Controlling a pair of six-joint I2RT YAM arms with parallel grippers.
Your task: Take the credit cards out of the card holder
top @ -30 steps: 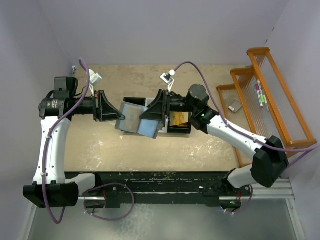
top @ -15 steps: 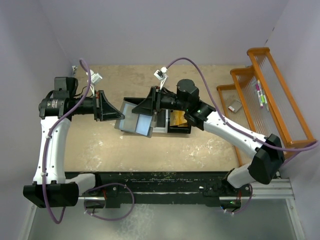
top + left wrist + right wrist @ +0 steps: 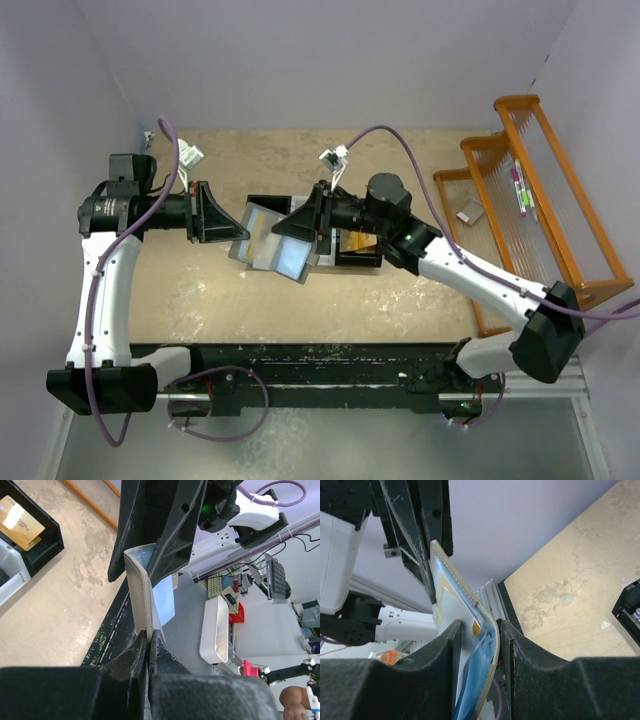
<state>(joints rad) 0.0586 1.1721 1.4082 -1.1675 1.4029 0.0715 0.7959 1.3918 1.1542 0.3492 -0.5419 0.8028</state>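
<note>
- Here, at the far left, the left arm reaches in sideways, and the left gripper (image 3: 232, 226) is clamped tight on the left edge of the card holder (image 3: 260, 238)
- In the left wrist view its fingers (image 3: 131, 652) meet on the thin grey edge, and the holder stands edge-on, rising away from them
- The card holder hangs in the air between the two arms, clear of the table (image 3: 300, 295) and over the left end of the bin tray (image 3: 368, 264); from above, its left part looks grey and its lower right part pale blue
- The right gripper (image 3: 292, 228) comes from the other side, straddling the holder's right end
- In the right wrist view, the black fingers (image 3: 442, 650) stand on either side of the curved holder, close against it, with the jaws only part-way apart; I cannot tell whether they actually press on it
- Between the holder's leaves in that view there is a blue inner layer and a small orange-gold patch; I cannot tell what that patch is
- Right of the grippers, an orange-gold card (image 3: 360, 238) lies flat in a black compartment of the tray
- At the far right, an orange rack (image 3: 560, 215) stands along the table's edge, well apart from the holder
</note>
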